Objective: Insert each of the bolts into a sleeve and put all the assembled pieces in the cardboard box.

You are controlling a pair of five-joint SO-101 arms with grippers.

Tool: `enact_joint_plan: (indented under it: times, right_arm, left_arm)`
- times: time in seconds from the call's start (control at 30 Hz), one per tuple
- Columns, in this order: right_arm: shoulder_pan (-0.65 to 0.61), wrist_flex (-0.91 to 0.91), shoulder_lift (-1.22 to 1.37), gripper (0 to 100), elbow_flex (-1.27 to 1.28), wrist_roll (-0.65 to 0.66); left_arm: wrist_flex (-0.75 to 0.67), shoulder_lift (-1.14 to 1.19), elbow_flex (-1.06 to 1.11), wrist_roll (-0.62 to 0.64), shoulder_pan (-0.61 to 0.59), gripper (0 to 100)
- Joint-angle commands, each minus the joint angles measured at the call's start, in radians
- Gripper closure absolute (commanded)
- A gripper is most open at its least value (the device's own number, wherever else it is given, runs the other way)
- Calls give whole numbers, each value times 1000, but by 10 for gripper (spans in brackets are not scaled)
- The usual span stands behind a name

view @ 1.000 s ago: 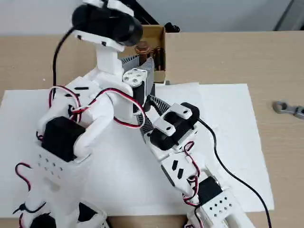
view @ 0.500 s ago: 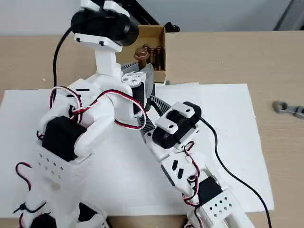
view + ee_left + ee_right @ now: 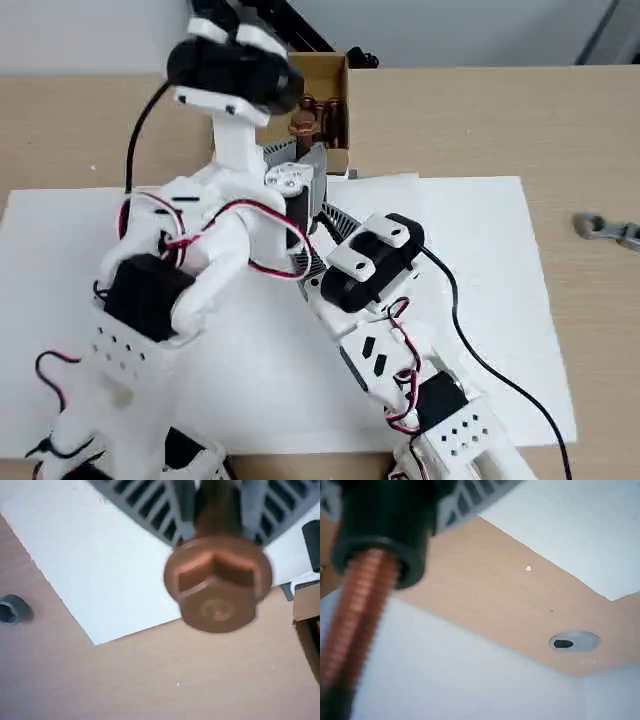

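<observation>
the left gripper [image 3: 217,522] is clenched on a copper bolt [image 3: 217,582], its grey fingers [image 3: 182,510] on either side of the shank and the hexagonal flanged head sticking out past the fingertips. in the high view this gripper [image 3: 300,168] hangs just in front of the cardboard box [image 3: 330,72], with the bolt head [image 3: 303,125] at the box's open side. the left arm [image 3: 200,270] rises from the near left edge, folds at a high elbow and drops back down to the gripper.

the right gripper [image 3: 390,500] is grasping a black sleeve [image 3: 380,530], and a copper threaded shaft [image 3: 357,610] comes out of the sleeve's end. whether this shaft belongs to the same bolt cannot be told. the right arm [image 3: 375,265] stretches low from the near right edge toward the left gripper, its tip tucked under the left arm.

more copper pieces [image 3: 332,112] stand inside the box. both arms work over a white sheet [image 3: 480,260] lying on the wooden counter [image 3: 480,120]. a grey metal tool [image 3: 603,228] lies at the counter's right edge, well apart.
</observation>
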Motion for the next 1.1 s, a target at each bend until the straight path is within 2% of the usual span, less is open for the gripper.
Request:
enact_joint_plan:
  times: [0.0, 0.2, 0.6, 0.7, 0.83, 0.97, 1.07]
  right_arm:
    - [-2, -22, -28, 995, -25, -14]
    - [-2, -19, -28, 995, -38, -15]
    - [-2, -18, -19, 995, -69, -17]
    - [-2, 22, -19, 995, -77, -17]
    - [-2, 84, -24, 995, -117, -20]
    - [-2, 88, -19, 995, -137, -20]
    - [-2, 88, -19, 995, -137, -20]
  left_arm:
    - [-72, -74, 54, -8, -2, 995]
    - [-127, -123, 142, -38, -2, 995]
    - [-121, -221, 282, -61, 35, 995]
    - [-126, -242, 321, -72, 78, 995]
    - [-129, -247, 321, -74, 72, 992]
    - [-126, -249, 321, -63, 48, 916]
    - [-106, -241, 298, -8, 18, 858]
